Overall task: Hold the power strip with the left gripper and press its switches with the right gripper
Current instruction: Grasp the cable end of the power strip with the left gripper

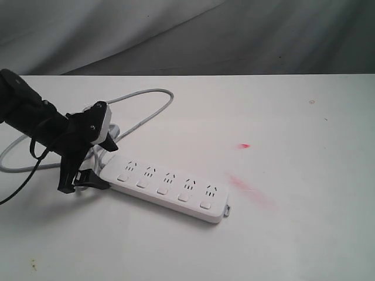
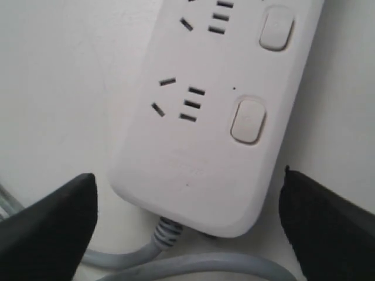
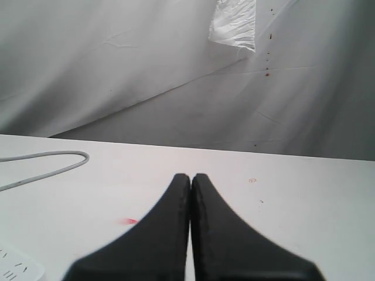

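L gripper (image 2: 187,175) is spread wide, fingers (image 2: 53,228) on either side of the power strip (image 1: 170,184) at its cord end w/ a thin gap each side, so nothing's grasped. Strip lies flat on the white table (image 1: 293,234), left of centre in ext. view & running diagonally, w/ five switches (image 1: 163,189) in a row along its near edge and the grey cord (image 1: 146,96) looping behind. R gripper (image 3: 191,178) is clenched tight on nothing over the tabletop, well apart from the strip, held high and out of ext. view.
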You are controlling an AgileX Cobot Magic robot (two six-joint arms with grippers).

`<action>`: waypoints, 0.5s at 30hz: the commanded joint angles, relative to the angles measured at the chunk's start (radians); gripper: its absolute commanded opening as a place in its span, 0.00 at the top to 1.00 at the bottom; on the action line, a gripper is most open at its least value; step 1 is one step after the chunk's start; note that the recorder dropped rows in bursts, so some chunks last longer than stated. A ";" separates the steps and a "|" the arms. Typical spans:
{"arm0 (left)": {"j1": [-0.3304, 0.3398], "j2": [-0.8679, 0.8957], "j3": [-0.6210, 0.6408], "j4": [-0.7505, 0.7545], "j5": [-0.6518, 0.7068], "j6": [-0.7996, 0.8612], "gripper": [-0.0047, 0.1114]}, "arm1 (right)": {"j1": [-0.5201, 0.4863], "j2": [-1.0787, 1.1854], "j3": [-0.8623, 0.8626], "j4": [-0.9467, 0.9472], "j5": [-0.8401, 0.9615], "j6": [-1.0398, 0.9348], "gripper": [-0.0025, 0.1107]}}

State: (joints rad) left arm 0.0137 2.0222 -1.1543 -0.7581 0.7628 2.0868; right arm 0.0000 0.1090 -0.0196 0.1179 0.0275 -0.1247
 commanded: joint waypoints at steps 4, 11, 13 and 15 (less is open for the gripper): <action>-0.007 0.029 -0.026 -0.019 0.000 0.006 0.28 | -0.006 -0.003 0.001 -0.015 -0.009 0.001 0.98; -0.030 0.075 -0.099 -0.020 0.054 -0.021 0.28 | -0.006 -0.003 0.001 -0.015 -0.009 0.001 0.98; -0.035 0.084 -0.104 -0.010 0.065 -0.042 0.28 | -0.006 -0.003 0.001 -0.015 -0.009 0.001 0.98; -0.037 0.088 -0.104 -0.004 0.074 -0.047 0.28 | -0.006 -0.003 0.001 -0.015 -0.009 0.001 0.98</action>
State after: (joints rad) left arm -0.0149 2.1017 -1.2510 -0.7617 0.8132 2.0647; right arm 0.0000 0.1090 -0.0196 0.1179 0.0275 -0.1247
